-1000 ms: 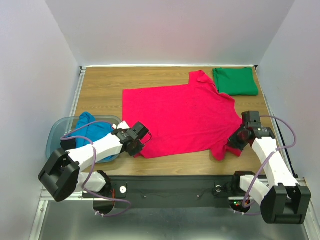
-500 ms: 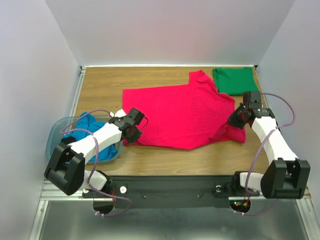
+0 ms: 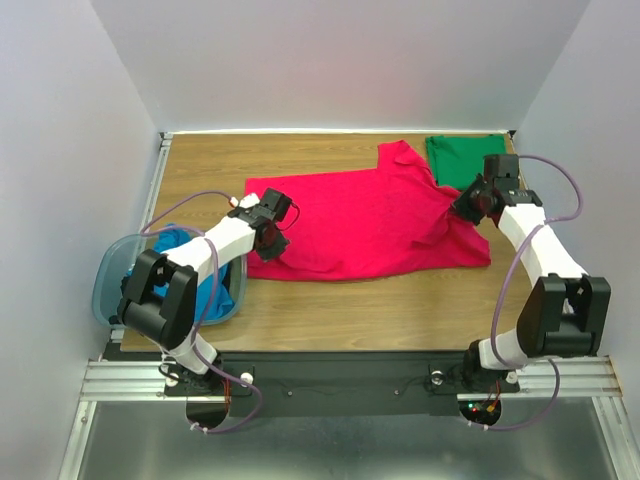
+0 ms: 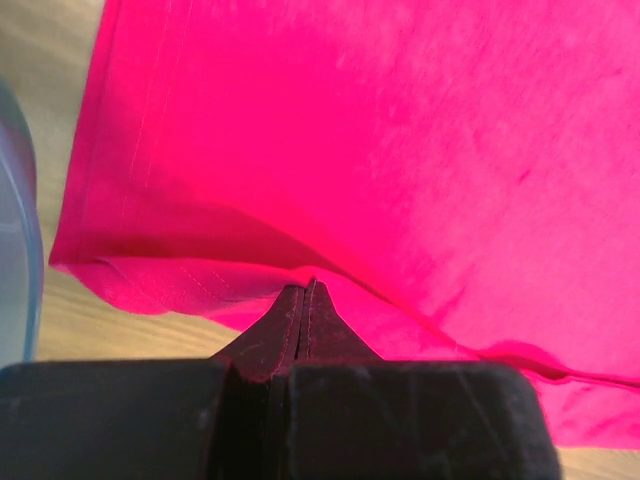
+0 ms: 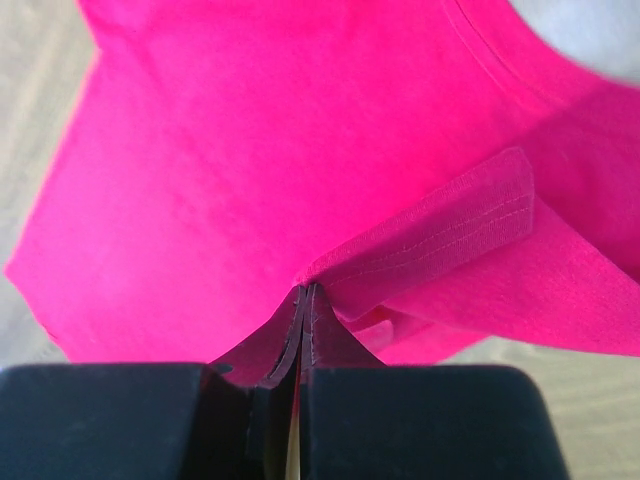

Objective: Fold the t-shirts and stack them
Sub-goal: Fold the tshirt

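I count three t-shirts and one tub. Nearest, at left, the translucent grey-blue plastic tub (image 3: 108, 278) holds the crumpled bright blue cloth t-shirt (image 3: 168, 243). Mid-desk lies the crimson-pink cloth t-shirt (image 3: 370, 225). My left jaws are pinched tight on its left hem corner, my right jaws on a lifted hem fold at its right side. Farthest right sits the folded emerald green cloth t-shirt (image 3: 458, 158). The wood-grain desk (image 3: 200, 170) stands between pale walls (image 3: 330, 60).

I see a translucent grey-blue plastic tub (image 3: 104, 286) at the near left corner of the brown wood-grain tabletop (image 3: 200, 170). Plain white walls (image 3: 340, 60) close in the left, far and right sides. A black bar (image 3: 340, 372) on silver aluminium rails (image 3: 125, 372) runs along the near edge.
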Available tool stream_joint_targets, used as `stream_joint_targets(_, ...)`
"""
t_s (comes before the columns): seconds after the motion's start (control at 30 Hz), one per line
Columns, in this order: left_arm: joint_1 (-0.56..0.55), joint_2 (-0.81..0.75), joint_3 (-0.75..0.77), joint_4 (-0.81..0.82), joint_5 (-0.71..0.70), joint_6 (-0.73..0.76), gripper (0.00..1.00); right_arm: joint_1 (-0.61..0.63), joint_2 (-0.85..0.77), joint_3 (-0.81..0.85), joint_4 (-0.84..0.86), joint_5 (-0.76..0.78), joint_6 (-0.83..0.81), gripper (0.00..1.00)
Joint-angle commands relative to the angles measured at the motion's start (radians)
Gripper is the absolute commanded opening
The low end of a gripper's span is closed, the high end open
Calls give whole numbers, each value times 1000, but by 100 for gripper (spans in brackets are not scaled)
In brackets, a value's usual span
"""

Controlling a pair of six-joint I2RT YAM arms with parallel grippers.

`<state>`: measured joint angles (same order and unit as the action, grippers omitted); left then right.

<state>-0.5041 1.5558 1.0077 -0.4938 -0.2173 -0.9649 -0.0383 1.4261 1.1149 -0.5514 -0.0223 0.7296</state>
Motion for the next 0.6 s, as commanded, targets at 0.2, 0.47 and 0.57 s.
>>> stream_joint_targets(0.2, 79, 47, 95, -2, -14, 64, 0, 0, 117, 161, 116, -10, -39, 1)
stream_joint_targets(0.47, 104, 53, 114, 12, -24, 43, 0, 0, 171, 214, 142, 16, -71, 0)
stream_joint_targets(0.57, 107, 52, 117, 26, -25, 40, 0, 0, 186, 229, 145, 48, -82, 0)
